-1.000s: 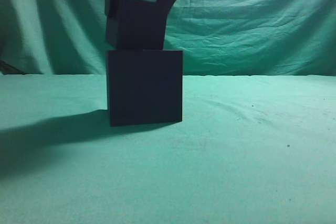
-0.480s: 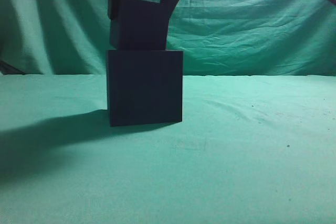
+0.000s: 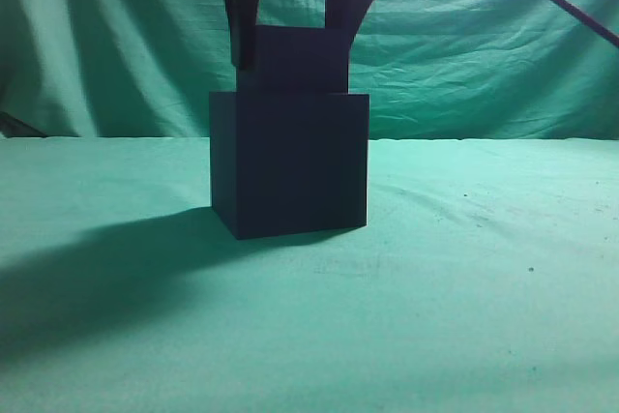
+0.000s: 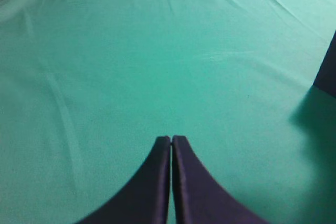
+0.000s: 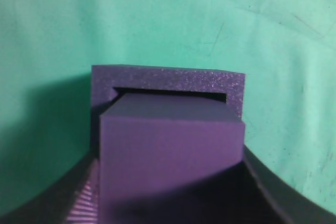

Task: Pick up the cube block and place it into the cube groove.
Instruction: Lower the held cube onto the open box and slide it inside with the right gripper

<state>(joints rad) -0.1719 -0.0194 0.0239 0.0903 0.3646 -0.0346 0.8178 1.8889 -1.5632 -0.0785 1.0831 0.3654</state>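
Exterior view: one cube block, one cube groove.

We find no text, label, brand, number or sign that can be read in any view. The faces of the cube block and the cube groove are plain, and the green cloth carries no print.

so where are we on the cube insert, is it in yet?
Pickup is done: the right gripper holds the cube block. Insertion is in hand: the block's lower end sits in the opening of the cube groove, most of it above the rim. Left to do: push it down, then release. The left gripper is shut and idle over the cloth.
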